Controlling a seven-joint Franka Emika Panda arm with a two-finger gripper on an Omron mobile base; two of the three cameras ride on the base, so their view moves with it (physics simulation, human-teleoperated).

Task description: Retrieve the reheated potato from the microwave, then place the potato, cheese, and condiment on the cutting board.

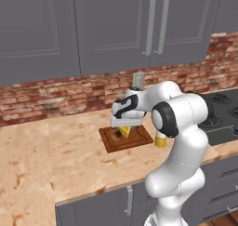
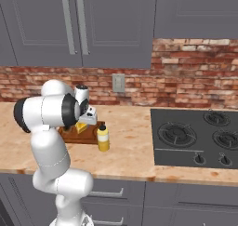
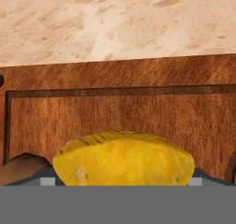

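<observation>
Item: cheese [image 3: 123, 158]. A yellow wedge, sitting low over the cutting board [image 1: 111, 141], directly between the fingers in the hand view, its long axis running across from one finger to the other. In the left base view it is showing just under the gripper [image 1: 124, 125], over the middle of the board.

Item: gripper. Hanging over the board, pointing down. The jaws are standing wide, one either side of the wedge; whether the pads are pressing on it or already parting from it, I cannot tell. Judged: the cheese is being set down, and the coming move depends on the fingers lifting straight up without dragging the wedge sideways.

Item: potato [image 1: 118, 133]. A small dark lump lying on the board beside the cheese, toward the board's left half in the left base view. Judged as already delivered.

Item: squeeze bottle [image 2: 103, 138]. Yellow, dark-capped, standing upright on the worktop [image 2: 135, 150] just off the board's edge nearest the stove [image 2: 200, 136], close to the worktop's front edge. Not on the board; judged the remaining piece, lying stove-side of the fingers.
</observation>
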